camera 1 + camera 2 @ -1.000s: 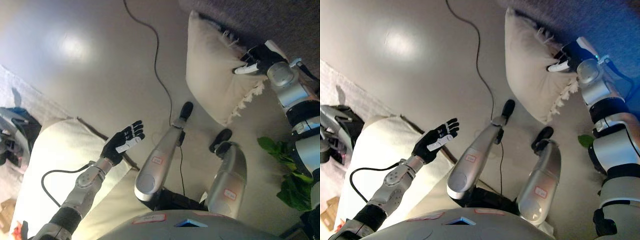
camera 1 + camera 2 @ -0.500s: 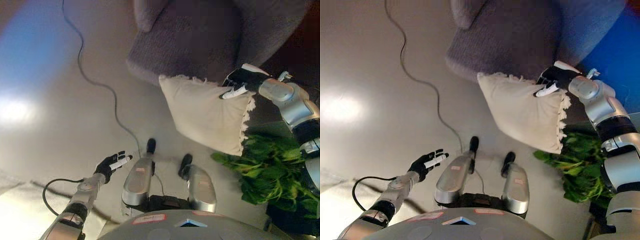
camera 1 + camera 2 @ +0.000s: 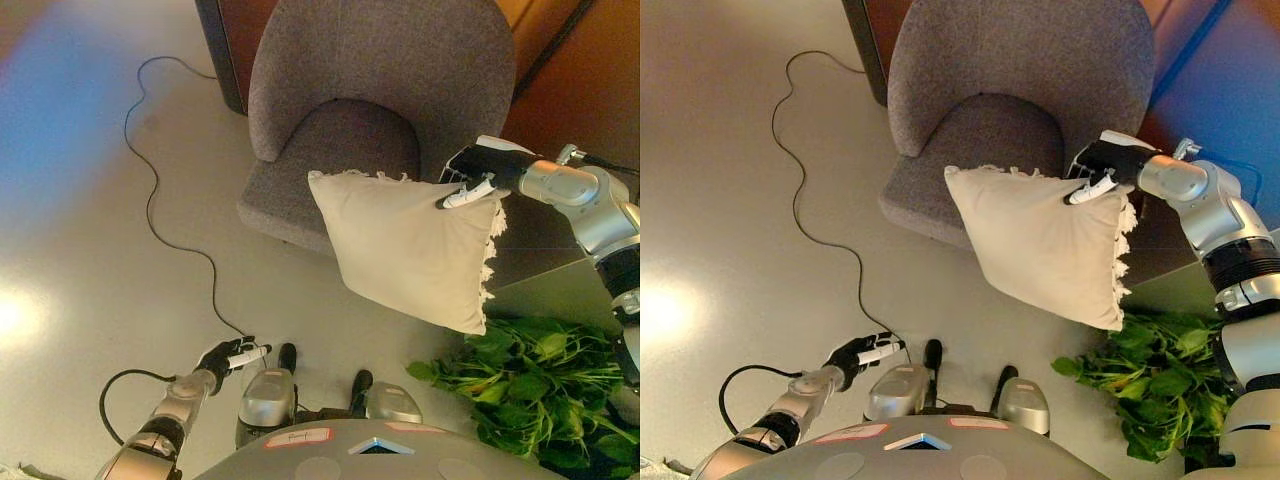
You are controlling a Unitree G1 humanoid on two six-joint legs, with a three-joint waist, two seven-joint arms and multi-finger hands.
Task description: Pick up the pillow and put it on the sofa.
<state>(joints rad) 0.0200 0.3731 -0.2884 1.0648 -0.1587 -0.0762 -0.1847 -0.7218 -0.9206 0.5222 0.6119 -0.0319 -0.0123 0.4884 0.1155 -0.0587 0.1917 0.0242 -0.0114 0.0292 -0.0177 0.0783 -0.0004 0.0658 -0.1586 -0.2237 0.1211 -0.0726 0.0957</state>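
A cream pillow (image 3: 415,245) with a fringed edge hangs in the air, held by its upper right corner. My right hand (image 3: 478,172) is shut on that corner, fingers pinching the cloth. The pillow hangs just in front of the grey armchair sofa (image 3: 375,70), over the front right of its seat (image 3: 300,190). My left hand (image 3: 228,355) is low at the lower left, fingers relaxed and open, holding nothing. In the right eye view the pillow (image 3: 1045,240) and right hand (image 3: 1102,170) show the same way.
A leafy green plant (image 3: 520,385) stands at the lower right, under the pillow's bottom corner. A black cable (image 3: 160,200) snakes across the pale floor left of the sofa. A dark wooden panel (image 3: 225,50) stands behind the sofa.
The whole view has swung toward the sofa, which now shows in full. My right hand still holds the pillow, now in front of the seat. My left hand has dropped lower.
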